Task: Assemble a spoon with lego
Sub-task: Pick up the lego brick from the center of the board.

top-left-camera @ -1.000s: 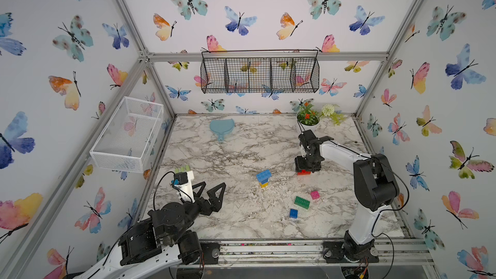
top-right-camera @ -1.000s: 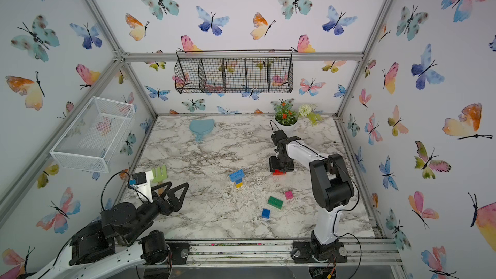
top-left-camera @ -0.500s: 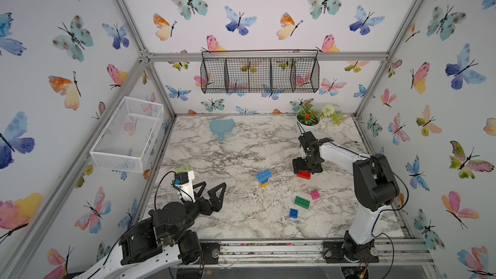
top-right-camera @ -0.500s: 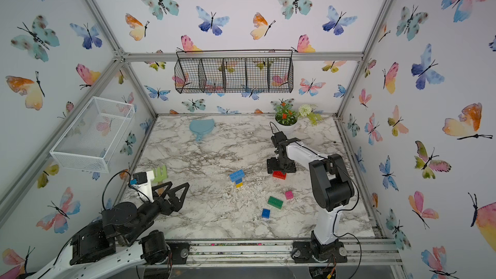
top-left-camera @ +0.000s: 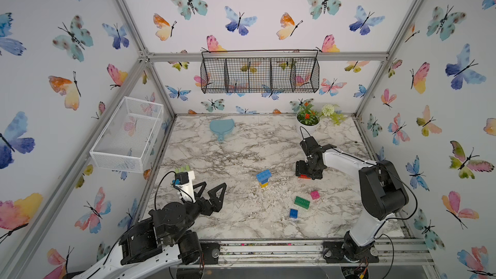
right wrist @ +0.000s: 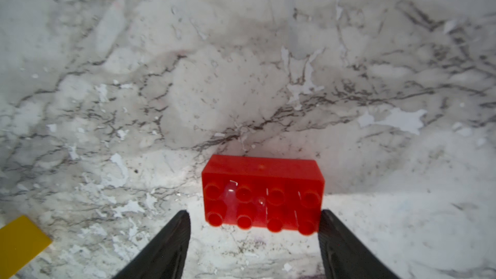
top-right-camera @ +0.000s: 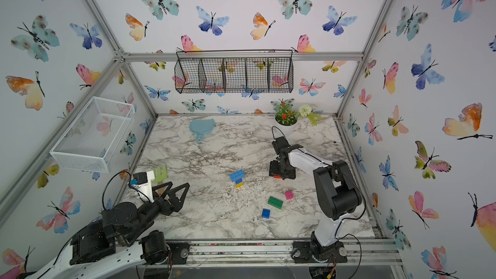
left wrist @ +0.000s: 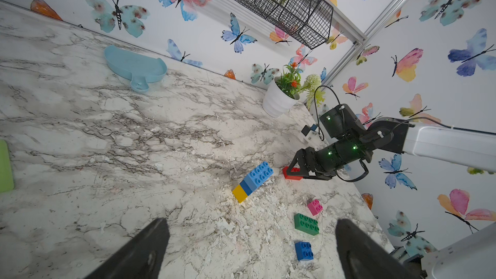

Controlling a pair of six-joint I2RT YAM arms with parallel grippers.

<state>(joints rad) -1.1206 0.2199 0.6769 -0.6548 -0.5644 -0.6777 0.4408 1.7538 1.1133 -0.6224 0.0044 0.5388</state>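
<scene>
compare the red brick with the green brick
The red brick sits inside the open right gripper; the green brick lies free, no gripper near it. The red brick is farther from the front rail than the green brick. Both are long eight-stud bricks, flat on the table, studs up.

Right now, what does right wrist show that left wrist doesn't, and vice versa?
Right wrist only: the gap between the red brick and one finger of the open right end effector. Left wrist only: light-blue brick, pink brick, green brick, loose blue brick, teal paddle, plant pot. Both: red brick, right end effector, yellow brick, marble table.
</scene>
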